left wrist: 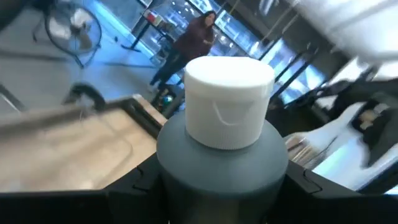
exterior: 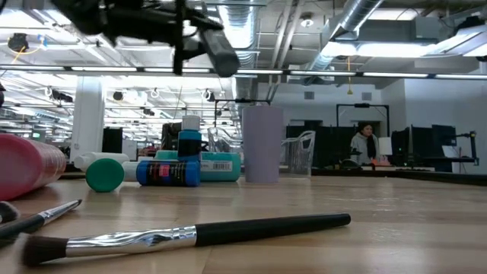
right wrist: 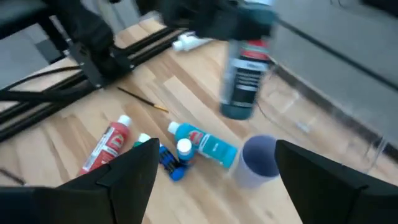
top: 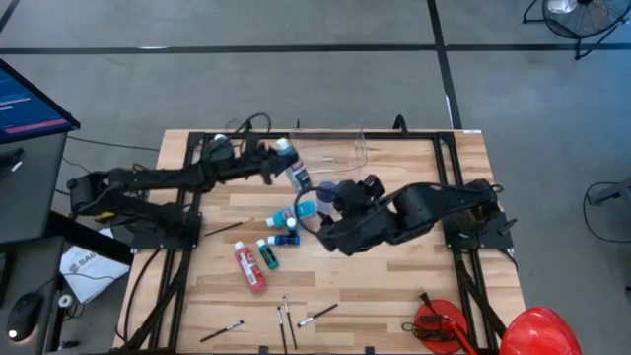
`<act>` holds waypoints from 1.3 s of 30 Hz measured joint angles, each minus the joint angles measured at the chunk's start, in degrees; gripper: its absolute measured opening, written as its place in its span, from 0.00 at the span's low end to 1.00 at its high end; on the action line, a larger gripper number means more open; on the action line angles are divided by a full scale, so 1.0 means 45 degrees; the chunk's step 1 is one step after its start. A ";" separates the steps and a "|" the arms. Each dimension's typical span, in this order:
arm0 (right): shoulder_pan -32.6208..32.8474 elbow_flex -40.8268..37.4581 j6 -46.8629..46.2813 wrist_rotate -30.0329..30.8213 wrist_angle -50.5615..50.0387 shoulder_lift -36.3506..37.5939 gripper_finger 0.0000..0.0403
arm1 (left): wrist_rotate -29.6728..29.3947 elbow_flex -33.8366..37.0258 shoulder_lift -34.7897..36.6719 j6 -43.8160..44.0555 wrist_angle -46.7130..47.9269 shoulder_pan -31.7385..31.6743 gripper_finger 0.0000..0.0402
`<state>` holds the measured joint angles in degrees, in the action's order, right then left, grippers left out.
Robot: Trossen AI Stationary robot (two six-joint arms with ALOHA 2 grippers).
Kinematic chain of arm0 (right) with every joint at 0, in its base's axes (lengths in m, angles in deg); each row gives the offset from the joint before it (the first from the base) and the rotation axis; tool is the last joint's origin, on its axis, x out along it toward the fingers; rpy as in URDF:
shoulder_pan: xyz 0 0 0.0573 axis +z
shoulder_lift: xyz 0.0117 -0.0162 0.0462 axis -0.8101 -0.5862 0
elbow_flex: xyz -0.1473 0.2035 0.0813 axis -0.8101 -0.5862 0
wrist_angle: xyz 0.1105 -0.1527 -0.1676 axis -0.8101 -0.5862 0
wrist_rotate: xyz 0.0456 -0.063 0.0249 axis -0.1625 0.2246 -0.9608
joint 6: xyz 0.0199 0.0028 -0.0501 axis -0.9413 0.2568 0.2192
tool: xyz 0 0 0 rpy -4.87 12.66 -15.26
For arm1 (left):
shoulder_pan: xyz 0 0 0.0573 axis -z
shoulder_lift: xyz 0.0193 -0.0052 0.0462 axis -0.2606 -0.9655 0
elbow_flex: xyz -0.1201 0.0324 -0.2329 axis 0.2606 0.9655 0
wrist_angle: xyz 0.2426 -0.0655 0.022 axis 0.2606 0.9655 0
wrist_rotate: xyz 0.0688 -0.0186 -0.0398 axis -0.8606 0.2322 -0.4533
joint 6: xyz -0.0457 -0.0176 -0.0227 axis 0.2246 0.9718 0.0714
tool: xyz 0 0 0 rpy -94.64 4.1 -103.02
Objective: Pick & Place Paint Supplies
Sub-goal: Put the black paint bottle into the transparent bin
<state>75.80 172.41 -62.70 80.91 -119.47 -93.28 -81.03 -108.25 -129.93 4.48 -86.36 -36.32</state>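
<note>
The left pincer (top: pixel 281 163) clamps a grey white-capped paint bottle (top: pixel 293 166) by its body, aloft at upper centre near the clear tub (top: pixel 335 148). Rigid, light, smooth plastic; mid-body hold suits. The right pincer (top: pixel 330 197) gapes wide, empty.

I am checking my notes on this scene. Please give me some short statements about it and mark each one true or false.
1. The left end effector holds a dark bottle in the air. True.
2. The red tube stands upright. False: it lies flat on the table.
3. The right end effector grips a brush. False: it is open and holds nothing.
4. The purple cup stands beside the light blue bottle. True.
5. Brushes lie near the table's front edge. True.
</note>
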 joint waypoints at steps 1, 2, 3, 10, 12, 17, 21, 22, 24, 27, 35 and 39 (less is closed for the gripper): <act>0.0001 0.0000 0.0531 -0.0009 0.0023 0.0116 0.77 | -0.0203 -0.0617 -0.0314 -0.0452 0.0704 -0.0114 0.44; 0.0005 0.0000 0.1093 -0.0009 0.0023 0.0222 0.77 | -0.0484 -0.1118 -0.0616 -0.0876 0.1399 -0.0275 0.44; 0.0010 0.0000 0.1693 -0.0013 0.0026 0.0332 0.77 | -0.0799 -0.1542 -0.0955 -0.1256 0.1909 -0.0438 0.44; 0.0180 -0.2167 0.3776 0.0049 0.0818 0.1963 0.77 | -0.1548 -0.3017 -0.2879 -0.2148 0.2163 -0.1493 0.44; 0.0307 -0.3803 0.3858 0.0035 0.1732 0.2850 0.77 | -0.1743 -0.3074 -0.3302 -0.2441 0.2326 -0.1640 0.44; 0.0624 -0.9236 0.3858 -0.0234 0.6448 0.6265 0.77 | -0.2355 -0.3117 -0.4052 -0.2825 0.2268 -0.1708 0.44; 0.0608 -1.3332 0.4206 -0.1190 1.1953 0.8692 0.77 | -0.3339 -0.3123 -0.4113 -0.4050 0.2223 -0.1693 0.44; 0.0545 -1.4225 0.4345 -0.1456 1.3388 0.9270 0.77 | -0.3622 -0.3126 -0.4103 -0.4391 0.2226 -0.1700 0.44; 0.0338 -1.5766 0.4433 -0.2058 1.5743 1.0245 0.77 | -0.4119 -0.3126 -0.4102 -0.5036 0.2256 -0.1737 0.44; -0.0064 -1.7462 0.4421 -0.2701 1.7805 1.1108 0.77 | -0.4636 -0.3148 -0.4284 -0.5614 0.2117 -0.1742 0.44; -0.0384 -1.8326 0.3977 -0.2967 1.8480 1.1544 0.77 | -0.4611 -0.3126 -0.5974 -0.5614 0.1248 -0.1641 0.44; -0.0525 -1.8326 0.3717 -0.2986 1.8402 1.1465 0.77 | -0.4617 -0.3131 -0.6495 -0.5638 0.0537 -0.1625 0.44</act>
<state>73.44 89.94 -45.98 67.48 -36.66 -41.69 -101.81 -122.34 -159.16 -20.89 -83.94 -43.64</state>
